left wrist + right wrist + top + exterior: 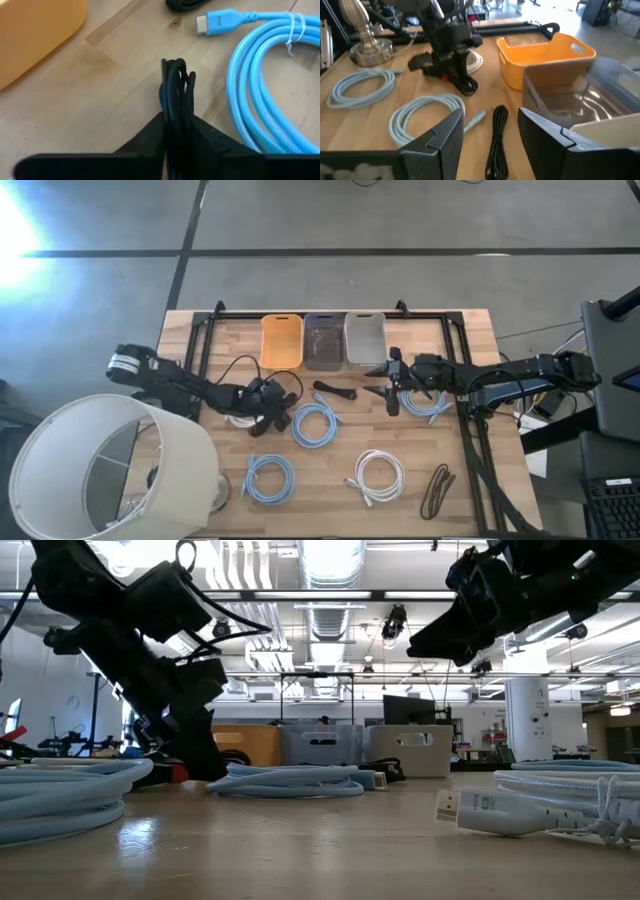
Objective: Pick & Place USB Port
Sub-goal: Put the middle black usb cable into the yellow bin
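My left gripper (268, 396) is left of the table's middle, shut on a bundled black cable (175, 85). That bundle also shows below the left gripper in the right wrist view (466, 84). My right gripper (391, 383) hovers open in front of the bins, raised off the table in the low view (470, 615). A second short black cable (496, 141) lies flat on the wood, seen between the right fingers and apart from them. A light blue coil (265, 85) with its plug (220, 22) lies beside the left gripper. My left gripper pinches the black cable bundle (176, 107) between its two fingers, several strands together. The strands run along the fingers and stick out past the tips. In the right wrist view the fingers come from above and the bundle's loop (469, 88) hangs down to the table.
Three bins stand along the far side: orange (281, 340), dark grey (323, 340) and pale grey (364, 338). Light blue coils (316, 423) (268, 478) (425, 402), white coils (378, 475) (240, 418) and a dark bundle (436, 490) lie around. A lamp shade (100, 470) covers the near left corner.
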Tool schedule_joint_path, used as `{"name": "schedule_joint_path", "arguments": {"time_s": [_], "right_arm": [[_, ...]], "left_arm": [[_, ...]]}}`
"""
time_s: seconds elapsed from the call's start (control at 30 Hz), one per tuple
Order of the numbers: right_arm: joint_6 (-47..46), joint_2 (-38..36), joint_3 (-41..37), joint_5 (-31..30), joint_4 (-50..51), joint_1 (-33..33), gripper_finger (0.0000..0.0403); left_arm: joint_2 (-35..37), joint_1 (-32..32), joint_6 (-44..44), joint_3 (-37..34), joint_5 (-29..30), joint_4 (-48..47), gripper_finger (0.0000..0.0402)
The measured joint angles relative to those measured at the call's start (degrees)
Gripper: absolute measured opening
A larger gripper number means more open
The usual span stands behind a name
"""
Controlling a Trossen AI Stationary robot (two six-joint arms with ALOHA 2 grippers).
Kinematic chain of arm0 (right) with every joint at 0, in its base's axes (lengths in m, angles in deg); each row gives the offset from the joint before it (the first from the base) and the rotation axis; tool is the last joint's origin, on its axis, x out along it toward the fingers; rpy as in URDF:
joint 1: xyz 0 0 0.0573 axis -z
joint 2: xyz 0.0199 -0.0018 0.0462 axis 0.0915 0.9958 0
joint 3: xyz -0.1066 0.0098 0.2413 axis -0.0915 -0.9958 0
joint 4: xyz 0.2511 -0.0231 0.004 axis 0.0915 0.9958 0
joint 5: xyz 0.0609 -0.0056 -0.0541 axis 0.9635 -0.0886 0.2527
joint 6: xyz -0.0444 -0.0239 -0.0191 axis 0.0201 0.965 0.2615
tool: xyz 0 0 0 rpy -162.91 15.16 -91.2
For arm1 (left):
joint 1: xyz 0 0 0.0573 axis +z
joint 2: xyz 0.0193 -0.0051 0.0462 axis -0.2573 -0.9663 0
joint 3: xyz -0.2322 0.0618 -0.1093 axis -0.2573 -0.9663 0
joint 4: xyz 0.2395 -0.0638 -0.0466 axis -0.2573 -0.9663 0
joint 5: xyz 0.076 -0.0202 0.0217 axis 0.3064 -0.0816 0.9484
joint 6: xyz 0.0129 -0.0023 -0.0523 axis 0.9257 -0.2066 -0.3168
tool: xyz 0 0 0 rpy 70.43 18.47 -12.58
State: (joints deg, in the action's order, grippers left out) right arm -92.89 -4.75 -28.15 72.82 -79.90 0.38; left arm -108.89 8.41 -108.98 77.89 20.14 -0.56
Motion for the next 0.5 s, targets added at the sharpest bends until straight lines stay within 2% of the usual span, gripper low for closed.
{"name": "schedule_joint_path", "arguments": {"time_s": [0.2, 0.5], "right_arm": [[-0.1, 1.01, 0.0, 0.0, 0.68, -0.01, 0.0185], [0.35, 3.85, 0.04, -0.02, 0.77, -0.01, 0.0185]], "left_arm": [[1.29, 0.0, 0.16, 0.35, 0.0, 0.15, 0.0032], [2.0, 0.02, 4.95, 5.25, 0.22, 0.13, 0.0037]]}}
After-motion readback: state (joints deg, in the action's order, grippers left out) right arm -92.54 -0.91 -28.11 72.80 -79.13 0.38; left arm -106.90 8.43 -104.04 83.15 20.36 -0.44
